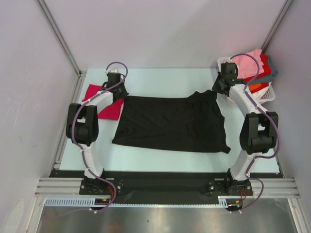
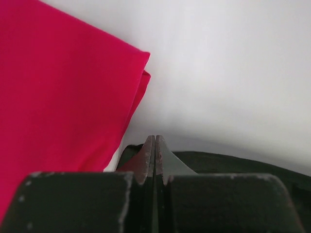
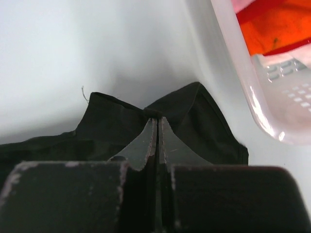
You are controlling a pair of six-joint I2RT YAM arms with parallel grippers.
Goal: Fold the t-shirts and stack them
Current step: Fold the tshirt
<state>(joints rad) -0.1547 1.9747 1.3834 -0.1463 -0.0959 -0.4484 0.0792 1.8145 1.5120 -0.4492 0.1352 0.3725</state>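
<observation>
A large black t-shirt point(image 1: 170, 121) lies spread flat across the middle of the table. My left gripper point(image 1: 120, 92) sits at its far left corner. Its jaws are pressed together, and black cloth point(image 2: 233, 162) shows on both sides of the fingers. My right gripper point(image 1: 217, 89) is at the far right corner, shut on a small peak of the black cloth point(image 3: 112, 116) pinched at its tips point(image 3: 155, 119). A folded magenta-red t-shirt point(image 1: 111, 110) lies just left of the black one, filling the left of the left wrist view point(image 2: 58, 97).
A white slatted basket point(image 1: 266, 94) stands at the far right corner, close beside my right gripper. It holds pink point(image 1: 252, 60), red, teal and orange point(image 3: 272, 24) shirts. Grey walls enclose the table on the left, back and right.
</observation>
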